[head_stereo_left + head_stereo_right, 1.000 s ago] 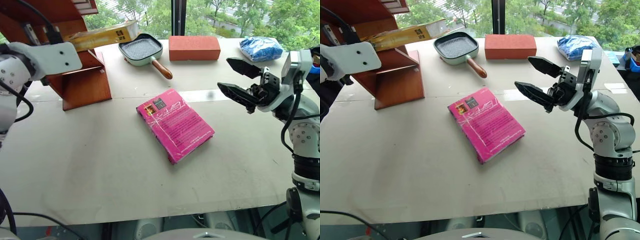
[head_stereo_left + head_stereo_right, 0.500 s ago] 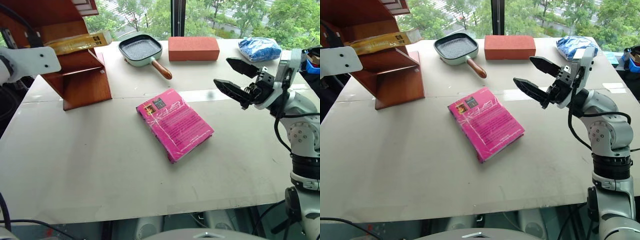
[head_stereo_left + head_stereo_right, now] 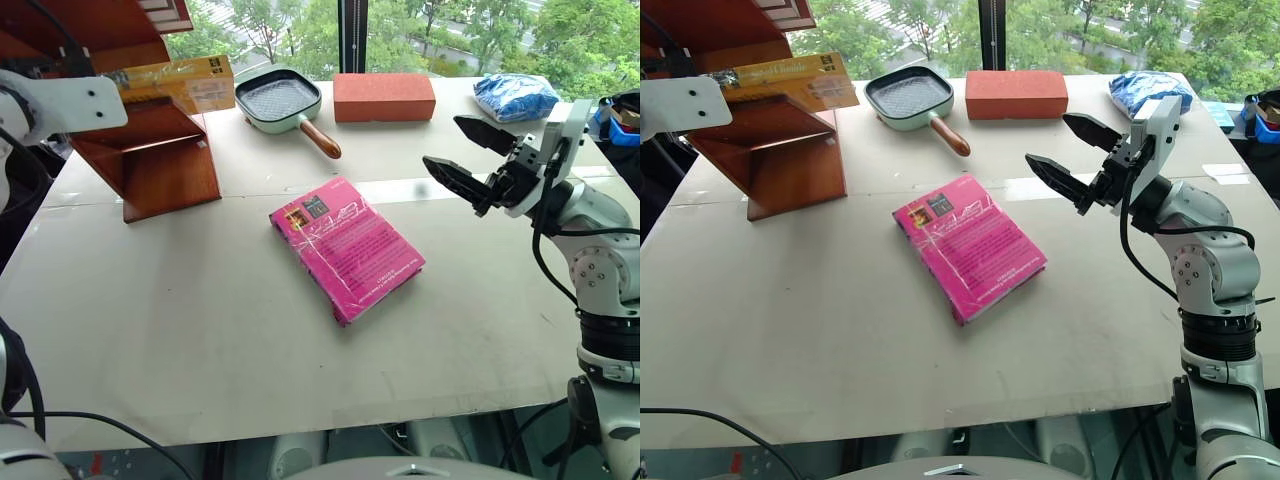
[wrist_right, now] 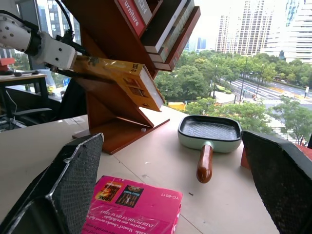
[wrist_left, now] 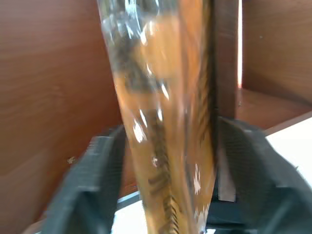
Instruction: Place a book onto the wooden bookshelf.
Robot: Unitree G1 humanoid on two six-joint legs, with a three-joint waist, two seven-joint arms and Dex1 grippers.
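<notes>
A pale grey table (image 3: 200, 330) is set before a large window, through which green trees are seen.

Nearest on the table, a magenta-pink book (image 3: 346, 247) is laid flat in glossy wrap, its long axis running diagonally, with small pictures at its far left corner.

At the right, above the table's right half, the right gripper (image 3: 472, 158) is held clear of the surface; its two black fingers are spread wide with nothing between them, and it is pointed toward the left.

At the far left, the wooden bookshelf (image 3: 150, 150) is stood on the table, with slanted reddish-brown boards and open compartments. In the right wrist view, other books are seen leaning in its upper compartment.

The book (image 3: 178, 83) is found in the shelf's lower slanted compartment. Its long axis is run roughly left to right across the head views, tilted with the slanted board, and its right end is projected past the shelf's edge toward the pan. Small pictures are seen along that projecting end in the right wrist view.

In the left wrist view the left gripper (image 5: 168, 183) is shown with its fingers (image 5: 95, 185) standing on either side of the book; whether they press on it cannot be told.

Farthest, along the window edge, are placed a pale green square grill pan (image 3: 282, 100) with a wooden handle, a red-orange brick (image 3: 384, 96), and a blue crumpled bag (image 3: 520, 97).
</notes>
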